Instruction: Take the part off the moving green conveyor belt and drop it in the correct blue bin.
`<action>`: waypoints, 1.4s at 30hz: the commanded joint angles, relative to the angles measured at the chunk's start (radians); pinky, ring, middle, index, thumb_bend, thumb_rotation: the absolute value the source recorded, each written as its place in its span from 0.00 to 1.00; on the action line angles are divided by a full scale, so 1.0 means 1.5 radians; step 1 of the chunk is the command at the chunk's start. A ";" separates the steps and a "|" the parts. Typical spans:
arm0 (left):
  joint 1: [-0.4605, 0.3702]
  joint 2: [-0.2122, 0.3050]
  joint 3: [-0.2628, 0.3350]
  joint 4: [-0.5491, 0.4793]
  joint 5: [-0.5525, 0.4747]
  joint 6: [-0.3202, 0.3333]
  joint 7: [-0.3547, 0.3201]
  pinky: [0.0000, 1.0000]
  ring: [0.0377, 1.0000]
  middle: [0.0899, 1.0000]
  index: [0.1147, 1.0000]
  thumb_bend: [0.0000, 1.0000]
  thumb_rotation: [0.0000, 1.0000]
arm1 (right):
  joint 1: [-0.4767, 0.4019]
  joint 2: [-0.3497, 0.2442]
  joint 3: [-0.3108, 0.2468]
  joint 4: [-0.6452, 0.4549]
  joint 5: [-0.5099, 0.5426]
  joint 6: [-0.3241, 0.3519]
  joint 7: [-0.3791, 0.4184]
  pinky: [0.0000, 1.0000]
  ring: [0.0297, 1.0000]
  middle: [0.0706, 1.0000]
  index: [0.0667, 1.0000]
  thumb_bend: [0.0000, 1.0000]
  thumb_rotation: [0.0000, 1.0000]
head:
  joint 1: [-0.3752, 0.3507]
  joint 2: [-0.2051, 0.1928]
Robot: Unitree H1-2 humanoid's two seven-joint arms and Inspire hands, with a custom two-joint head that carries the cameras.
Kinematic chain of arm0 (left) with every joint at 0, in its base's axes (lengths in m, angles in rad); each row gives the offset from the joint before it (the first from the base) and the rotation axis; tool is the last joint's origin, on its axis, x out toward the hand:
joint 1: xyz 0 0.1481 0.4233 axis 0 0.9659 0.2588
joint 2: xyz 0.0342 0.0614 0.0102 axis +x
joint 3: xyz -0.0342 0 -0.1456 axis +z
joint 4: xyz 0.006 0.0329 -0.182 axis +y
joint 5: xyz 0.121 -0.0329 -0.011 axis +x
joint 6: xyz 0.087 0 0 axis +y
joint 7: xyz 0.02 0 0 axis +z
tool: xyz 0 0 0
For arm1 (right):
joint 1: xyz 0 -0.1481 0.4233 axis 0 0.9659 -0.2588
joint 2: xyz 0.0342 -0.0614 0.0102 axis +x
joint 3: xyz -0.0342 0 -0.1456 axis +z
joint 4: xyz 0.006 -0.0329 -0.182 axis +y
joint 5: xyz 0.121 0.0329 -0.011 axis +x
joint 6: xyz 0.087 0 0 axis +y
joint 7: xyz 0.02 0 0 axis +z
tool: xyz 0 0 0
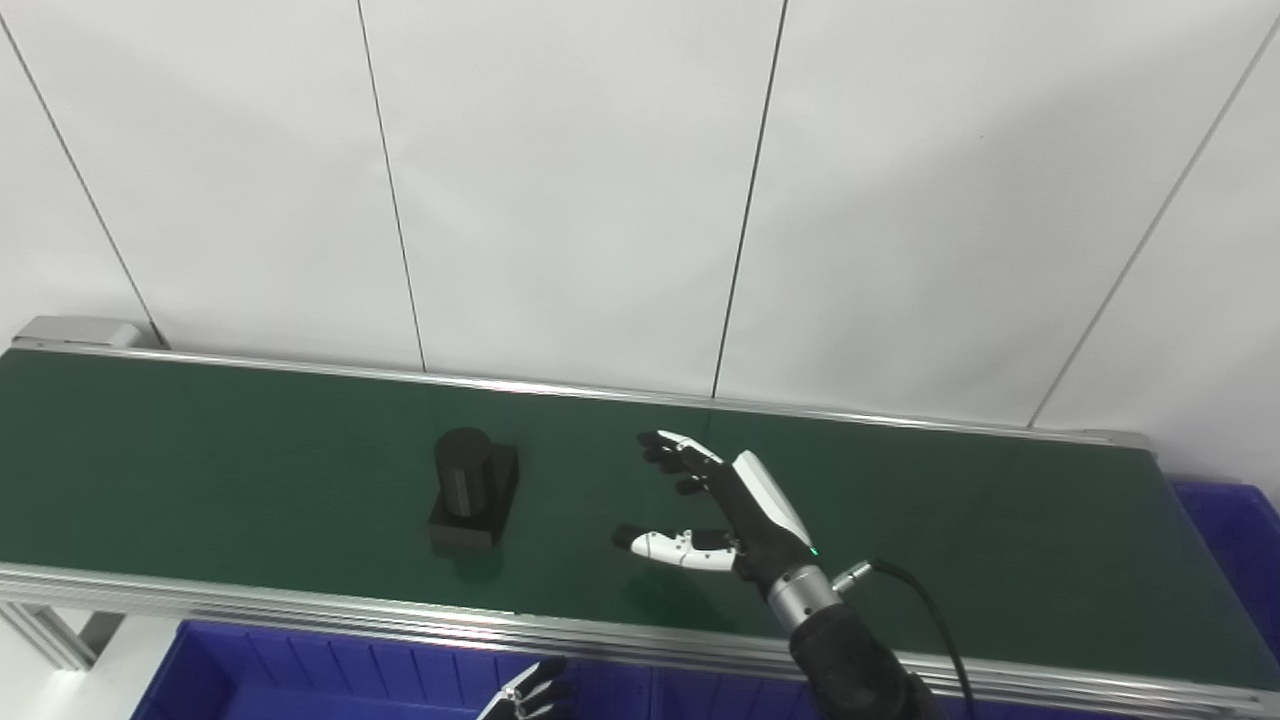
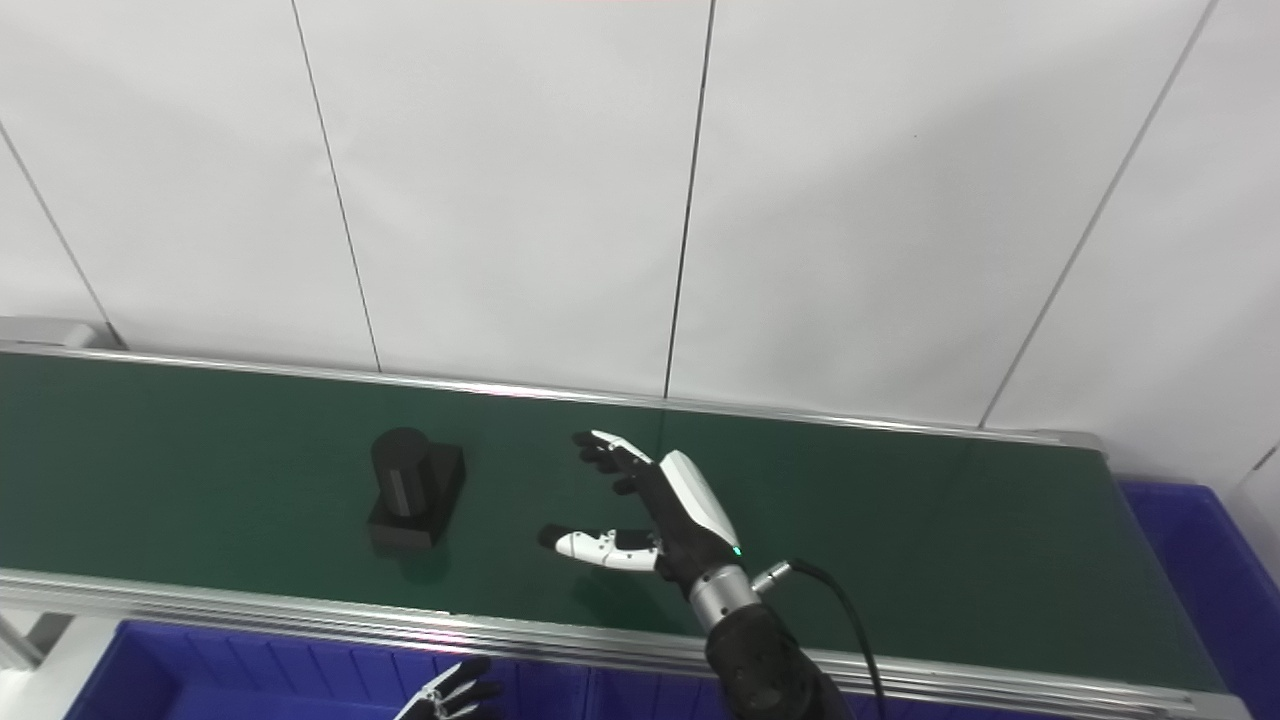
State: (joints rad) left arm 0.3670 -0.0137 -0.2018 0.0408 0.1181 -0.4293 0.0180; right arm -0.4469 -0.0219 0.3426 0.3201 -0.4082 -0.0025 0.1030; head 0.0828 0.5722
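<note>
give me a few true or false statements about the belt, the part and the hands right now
1. The black part lies on the green belt. True.
2. The right hand holds the part. False: it is open, apart from the part.
3. The part is to the left of the right hand in the picture. True.
4. The left hand is over the belt. False: it is low, by the near blue bin.
5. A blue bin sits at the belt's right end. True.

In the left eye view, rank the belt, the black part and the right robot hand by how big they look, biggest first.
1. Belt, by far the largest.
2. Right robot hand, fingers spread open.
3. Black part.
The last two look close in size, and the robot hand may sit nearer the camera, so their order is unsure.
</note>
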 commanded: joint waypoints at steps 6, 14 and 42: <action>0.000 -0.006 -0.007 -0.019 0.011 -0.022 -0.002 0.65 0.73 0.78 0.82 0.54 0.68 | -0.045 0.025 0.012 0.015 -0.002 -0.053 -0.016 0.79 0.84 0.83 0.85 0.65 0.36 | 0.007 -0.001; 0.000 -0.009 -0.009 -0.019 0.019 -0.020 0.000 0.64 0.72 0.77 0.82 0.55 0.70 | -0.073 0.040 0.017 0.062 -0.014 -0.059 -0.031 0.77 0.84 0.84 0.86 0.72 0.40 | 0.015 -0.004; 0.020 -0.034 -0.031 -0.028 0.043 -0.018 0.007 0.65 0.72 0.77 0.81 0.59 0.66 | -0.189 0.058 0.015 0.248 -0.013 -0.093 -0.061 0.84 0.90 0.90 0.90 0.84 0.38 | 0.038 0.000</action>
State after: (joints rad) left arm 0.3889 -0.0486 -0.2409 0.0393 0.1743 -0.4292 0.0203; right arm -0.6724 0.0446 0.3676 0.7049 -0.4304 -0.0817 0.0339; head 0.1381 0.5691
